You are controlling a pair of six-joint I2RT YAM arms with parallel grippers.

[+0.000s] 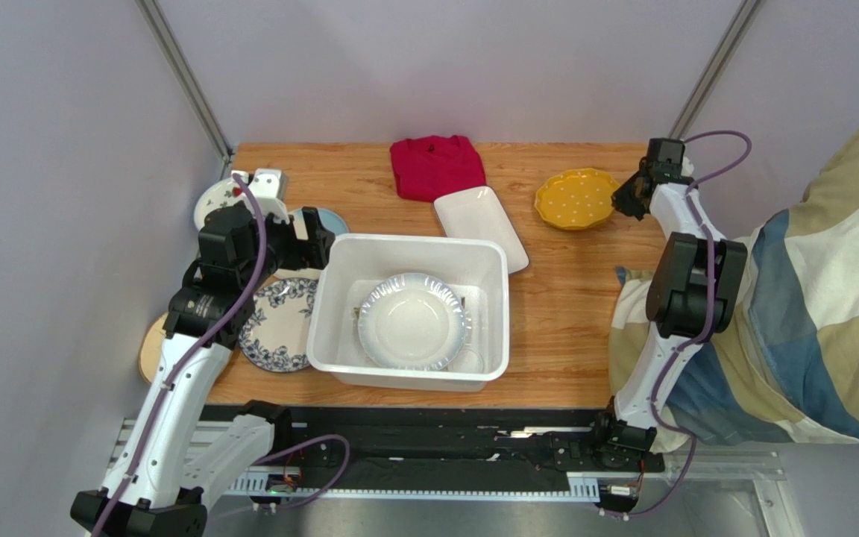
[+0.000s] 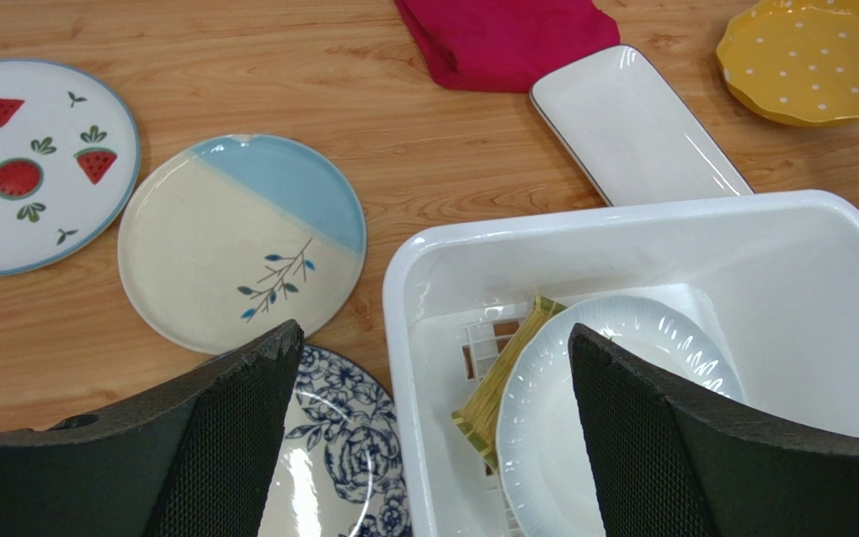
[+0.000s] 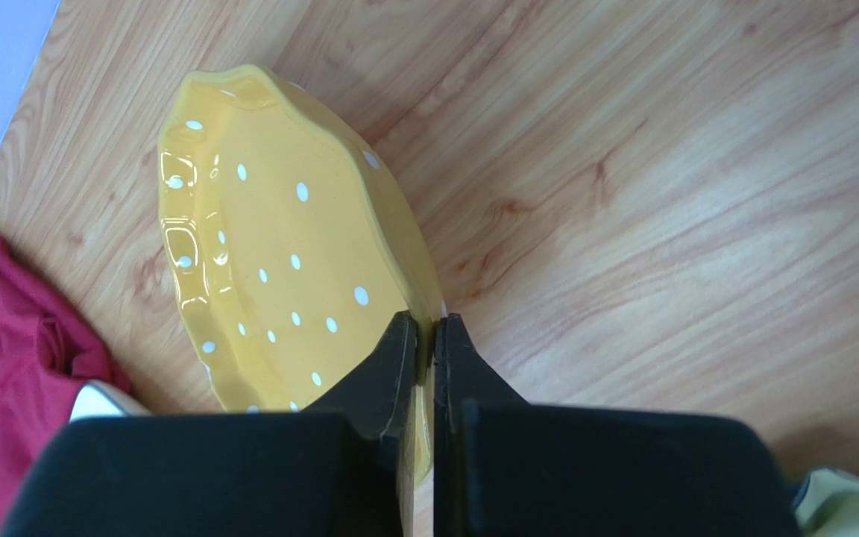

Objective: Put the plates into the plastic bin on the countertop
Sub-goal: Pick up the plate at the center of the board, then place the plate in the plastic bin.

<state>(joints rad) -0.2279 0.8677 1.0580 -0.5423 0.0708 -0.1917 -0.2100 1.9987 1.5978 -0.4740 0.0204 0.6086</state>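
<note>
The white plastic bin (image 1: 339,313) sits mid-countertop and holds a white round plate (image 1: 414,322) on a greenish woven-look plate (image 2: 503,375). My right gripper (image 1: 629,199) is shut on the rim of the yellow scalloped plate (image 1: 575,198) at the back right; its fingers pinch the rim (image 3: 424,336). My left gripper (image 1: 309,241) is open and empty above the bin's left rim (image 2: 400,280). The blue floral plate (image 1: 277,324), cream-and-blue sprig plate (image 2: 241,241) and watermelon-print plate (image 2: 31,168) lie left of the bin. A white rectangular plate (image 1: 481,226) lies behind it.
A folded red cloth (image 1: 435,165) lies at the back centre. A tan round dish edge (image 1: 152,349) shows at the left table edge under my left arm. Grey walls close the left and back. A patterned blanket (image 1: 804,324) is at the right.
</note>
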